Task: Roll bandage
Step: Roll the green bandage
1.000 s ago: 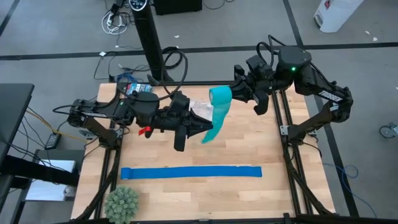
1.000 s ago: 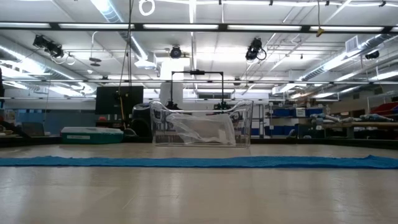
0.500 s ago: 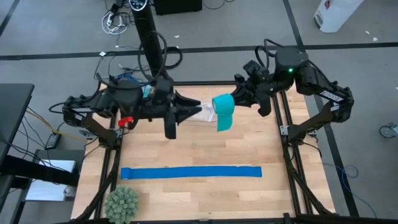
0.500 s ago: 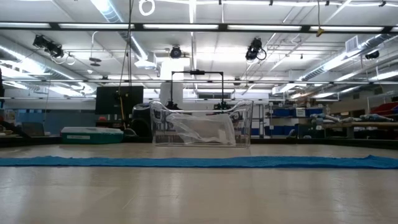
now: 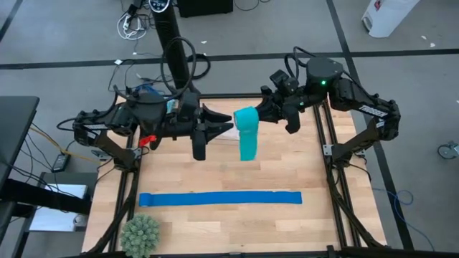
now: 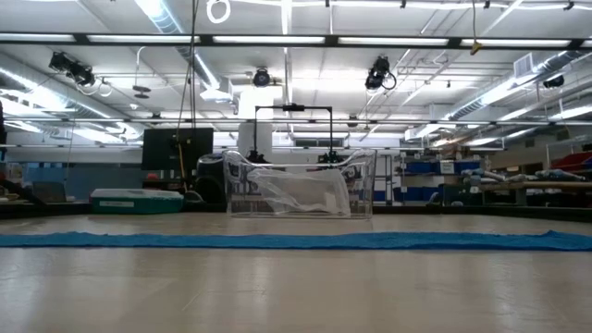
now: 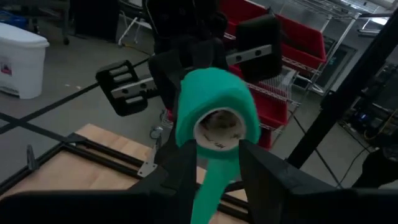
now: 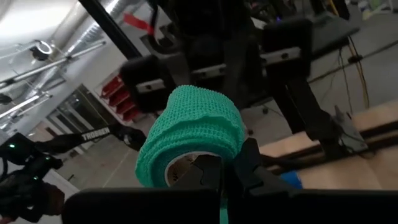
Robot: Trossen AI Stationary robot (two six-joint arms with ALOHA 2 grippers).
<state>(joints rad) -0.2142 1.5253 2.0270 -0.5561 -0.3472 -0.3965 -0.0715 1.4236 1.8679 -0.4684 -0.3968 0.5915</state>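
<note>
The teal bandage is a roll (image 5: 246,119) with a short tail (image 5: 246,147) hanging below it, held up over the far middle of the table. My right gripper (image 5: 262,115) is shut on the roll from the right. My left gripper (image 5: 231,123) is open just left of the roll, pointing at it. In the left wrist view its fingers stand on either side of the tail (image 7: 208,186), below the roll (image 7: 214,106) and its pale core (image 7: 219,127). I cannot tell whether they touch it. The low view shows neither bandage nor grippers. My right gripper pinches the roll's wall at the end facing it (image 8: 214,155), low on the roll (image 8: 189,134). The fingers (image 8: 249,163) come level from the table's right. Whether one finger reaches into the core is hidden by the fingers. The roll is lifted clear; its tail hangs slack.
A royal-blue strip (image 5: 220,198) lies flat along the near part of the table, and it shows in the low view (image 6: 296,240). A green spiky ball (image 5: 140,233) sits at the near left corner. A clear plastic container (image 6: 296,190) stands at the far edge.
My left gripper has drawn back toward the table's far left, away from the tail's lower end. The tail slanted toward it before and now hangs straight down. My right gripper has carried the roll toward the table's left, close up to my left gripper.
</note>
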